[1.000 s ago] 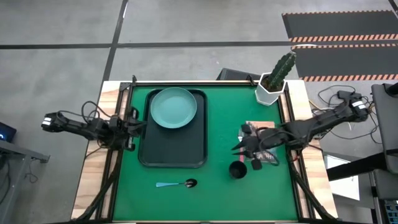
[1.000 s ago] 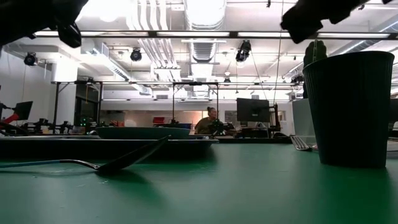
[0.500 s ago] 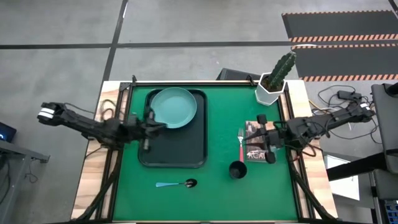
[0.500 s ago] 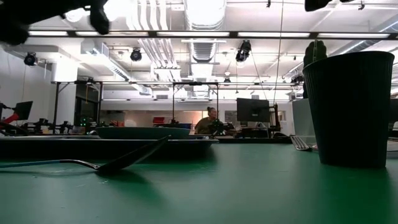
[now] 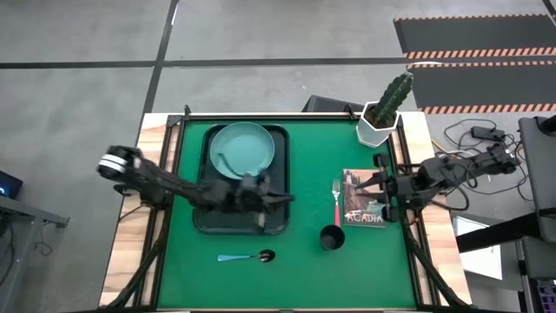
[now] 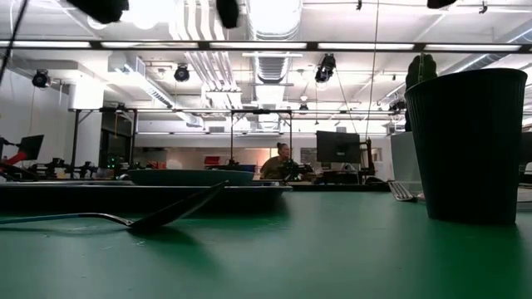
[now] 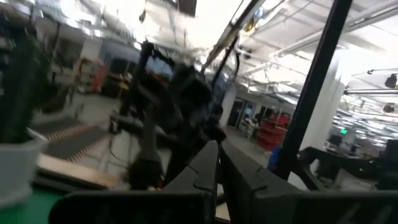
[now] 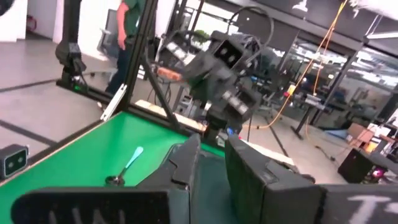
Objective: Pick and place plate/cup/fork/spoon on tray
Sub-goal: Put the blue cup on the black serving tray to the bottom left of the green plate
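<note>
A green mat covers the table inside a wooden border; the black tray lies on its left half, and the teal plate sits on the tray's far end; in the low view the plate shows as a thin rim above the tray's edge. The spoon lies on the mat just in front of the tray, blue handle pointing left; the dark cup stands upright on the mat to the right, and looms large at the right of the low view; the fork lies just beyond the cup, tines away from it, beside a printed card; a cactus in a white pot stands at the far right corner. Behind the table a bright workshop opens, with a seated person among monitors.

The left arm reaches across the tray, its gripper high above the tray's near right part, fingers nearly together with only a narrow slit between them in the left wrist view, holding nothing; the right gripper hangs over the card near the mat's right edge, fingers likewise close together and empty.

The mat between tray and fork lies bare; the near strip holds only the spoon.
</note>
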### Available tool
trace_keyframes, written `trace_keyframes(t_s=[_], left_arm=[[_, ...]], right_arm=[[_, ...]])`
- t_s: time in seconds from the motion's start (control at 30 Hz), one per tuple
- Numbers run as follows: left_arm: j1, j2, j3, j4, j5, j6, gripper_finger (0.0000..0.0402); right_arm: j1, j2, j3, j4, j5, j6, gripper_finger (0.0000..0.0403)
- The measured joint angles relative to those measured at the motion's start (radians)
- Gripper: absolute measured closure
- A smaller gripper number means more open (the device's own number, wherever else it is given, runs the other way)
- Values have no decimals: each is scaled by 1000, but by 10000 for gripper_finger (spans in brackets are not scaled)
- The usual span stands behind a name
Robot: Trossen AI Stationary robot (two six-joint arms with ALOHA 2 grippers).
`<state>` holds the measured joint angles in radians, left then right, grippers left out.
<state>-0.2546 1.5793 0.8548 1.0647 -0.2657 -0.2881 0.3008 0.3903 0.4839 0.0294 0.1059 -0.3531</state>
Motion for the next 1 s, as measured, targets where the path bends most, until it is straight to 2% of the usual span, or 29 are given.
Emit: trace_keyframes(t_s=[0.1,0.2,0.37,0.47,0.57,0.87,1.0], left_arm=[[-1,97,139,-101,0,-67,402],[-3,158,273,-294,0,-131,402],[-35,193,459,-675,-32,-162,402],[-48,202,536,-828,-54,-203,402],[-72,243,582,-881,-61,-225,402],[-96,427,680,-890,-55,-456,402],[-100,525,777,-908,1,-426,402]], right_arm=[[0,-25,-1,-12,0,-9,339],[0,-43,-1,-15,0,-35,339],[0,-67,-1,-25,0,-70,339],[0,-87,-1,-24,0,-84,339],[0,-111,-1,-39,0,-87,339],[0,-177,-1,-81,0,-88,339],[0,-181,-1,-78,0,-68,339]])
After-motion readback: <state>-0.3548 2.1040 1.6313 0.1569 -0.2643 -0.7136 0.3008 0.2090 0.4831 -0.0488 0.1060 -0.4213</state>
